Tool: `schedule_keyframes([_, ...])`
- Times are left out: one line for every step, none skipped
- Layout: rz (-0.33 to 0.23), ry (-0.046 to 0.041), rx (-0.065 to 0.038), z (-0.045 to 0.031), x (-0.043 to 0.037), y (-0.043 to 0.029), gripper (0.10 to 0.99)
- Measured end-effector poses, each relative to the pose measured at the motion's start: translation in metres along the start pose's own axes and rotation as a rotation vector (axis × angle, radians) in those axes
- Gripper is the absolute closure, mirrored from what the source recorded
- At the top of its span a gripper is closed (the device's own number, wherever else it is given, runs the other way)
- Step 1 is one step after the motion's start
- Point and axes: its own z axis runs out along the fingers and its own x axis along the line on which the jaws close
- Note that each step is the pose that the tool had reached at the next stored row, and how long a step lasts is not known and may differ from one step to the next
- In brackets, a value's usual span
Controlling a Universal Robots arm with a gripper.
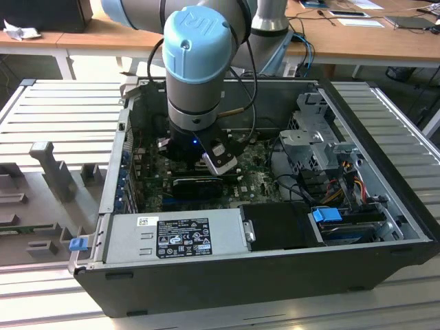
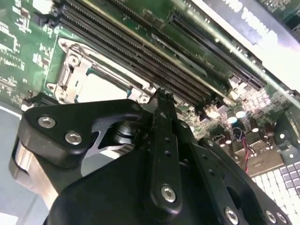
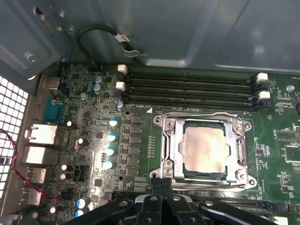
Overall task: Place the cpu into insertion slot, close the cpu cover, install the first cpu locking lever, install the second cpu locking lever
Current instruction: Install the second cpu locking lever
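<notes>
Gripper [image 3: 161, 183] clenched, empty, fingertips together at bottom centre of first wrist view, just beside socket edge. Cpu [image 3: 203, 149] seated in insertion slot [image 3: 165, 151], right of centre; cpu cover [image 3: 204, 117] down around it. Risk, judged: fingertips snagging frame or scraping board, levers not clearly latched.

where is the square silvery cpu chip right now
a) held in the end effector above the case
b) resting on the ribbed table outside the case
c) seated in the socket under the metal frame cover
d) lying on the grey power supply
c: in the first wrist view the pale silvery square cpu chip lies in the socket, showing through the window of the square metal frame cover lying flat around it.
</notes>
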Motion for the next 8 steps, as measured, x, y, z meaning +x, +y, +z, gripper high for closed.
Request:
schedule_keyframes([0.000, -0.0002, -0.002, 0.0008, 0.0002, -0.0009, 0.980])
schedule_keyframes([0.000, -0.0006, -0.007, 0.0026, 0.0005, -0.0018, 0.980])
schedule_keyframes([0.000, -0.0009, -0.015, 0.0045, 0.0005, -0.0025, 0.980])
schedule_keyframes([0.000, -0.0011, -0.018, 0.0053, 0.0005, -0.0027, 0.980])
schedule_keyframes([0.000, -0.0014, -0.021, 0.0065, 0.0005, -0.0030, 0.980])
schedule_keyframes([0.000, -0.0016, -0.024, 0.0078, 0.0006, -0.0034, 0.980])
schedule_keyframes([0.000, -0.0016, -0.028, 0.0084, 0.0007, -0.0037, 0.980])
schedule_keyframes([0.000, -0.0022, -0.034, 0.0093, 0.0009, -0.0039, 0.980])
